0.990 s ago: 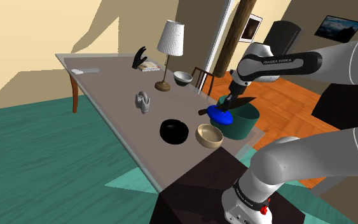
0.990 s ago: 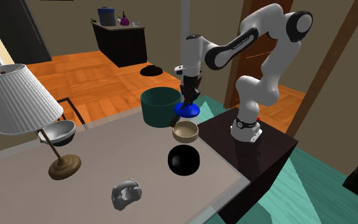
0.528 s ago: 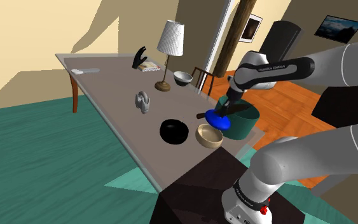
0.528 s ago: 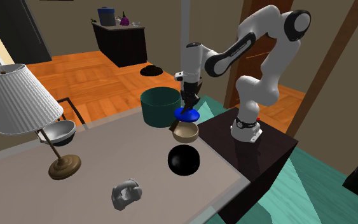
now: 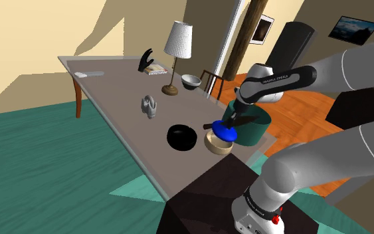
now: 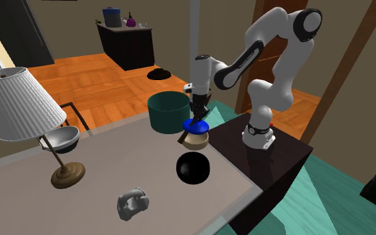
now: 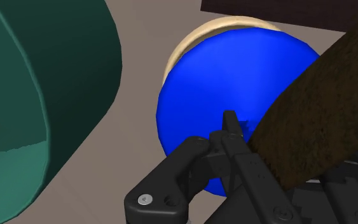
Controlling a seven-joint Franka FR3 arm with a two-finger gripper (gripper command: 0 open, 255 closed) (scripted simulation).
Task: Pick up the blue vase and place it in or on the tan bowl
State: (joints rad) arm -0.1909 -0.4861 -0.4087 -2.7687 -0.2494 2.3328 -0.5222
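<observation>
On the table (image 5: 112, 100), just beside the big green tub (image 5: 253, 131), sits the tan bowl (image 5: 216, 145); the blue vase (image 5: 223, 132) is directly over it, whether touching the rim I cannot tell; my gripper (image 5: 233, 123) has its fingers clamped on the vase; I judge this the placing step; next I'd lower gently, then let go.

The tan bowl (image 5: 215, 147) is hemmed in: the blue vase (image 5: 224, 132) covers its mouth, a tall dark-green tub (image 5: 253, 131) stands just beside it, and a black bowl (image 5: 182, 137) sits near on the other side. Beyond that the desk (image 5: 109, 93) lies open up to the grey figure (image 5: 150, 106) and lamp (image 5: 177, 56).
</observation>
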